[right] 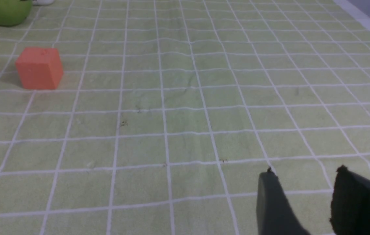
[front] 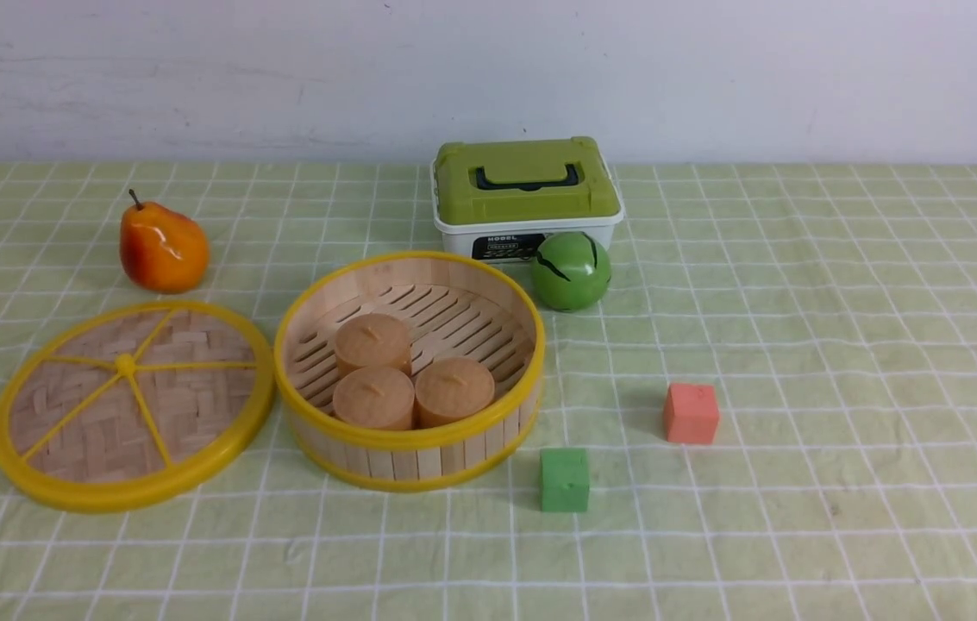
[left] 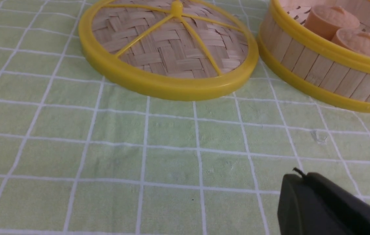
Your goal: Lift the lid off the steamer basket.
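Lid (front: 131, 404) was already off, flat on the checked cloth (front: 798, 345) just left of the steamer basket (front: 409, 448), rims about touching. Basket sat open, three tan cakes (front: 406, 375) inside. Neither arm showed in the front view. Left gripper (left: 322, 202): one dark finger visible near the lid, nothing held, couldn't tell its spread. Right gripper (right: 305, 182): fingers parted, empty, over bare cloth near the orange cube (right: 39, 68). Judged removal done; what remained was staying clear of the lid rim, no nudge
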